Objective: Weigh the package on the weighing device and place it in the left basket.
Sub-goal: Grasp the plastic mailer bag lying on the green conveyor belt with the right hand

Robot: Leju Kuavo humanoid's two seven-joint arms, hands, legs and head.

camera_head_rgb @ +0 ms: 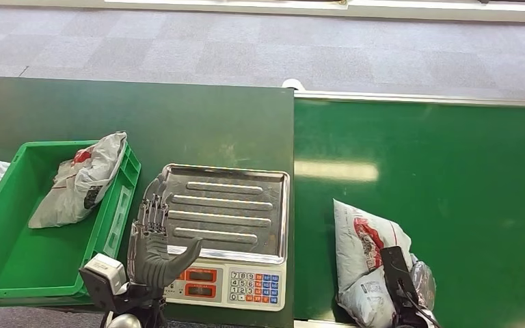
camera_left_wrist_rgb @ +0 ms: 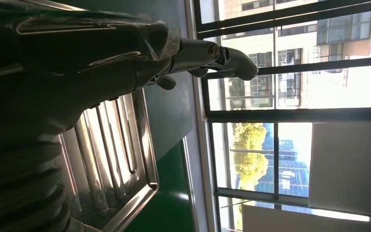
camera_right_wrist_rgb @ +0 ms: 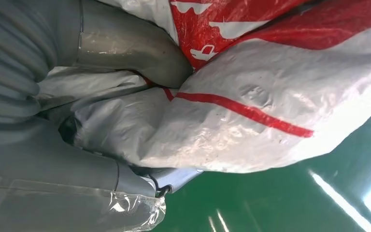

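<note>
Closest, the right hand [camera_right_wrist_rgb: 101, 111] grips the white and red package [camera_head_rgb: 366, 263] on the green belt [camera_head_rgb: 451, 178]. Left hand [camera_head_rgb: 154, 242] hovers empty, fingers apart, beside the scale [camera_head_rgb: 229, 219]. Farther left, the green basket [camera_head_rgb: 14, 266] holds another bag [camera_head_rgb: 82, 181].

White package [camera_head_rgb: 364, 253] with red print, green basket [camera_head_rgb: 14, 260], silver scale pan [camera_head_rgb: 225, 208], green table [camera_head_rgb: 178, 123]
</note>
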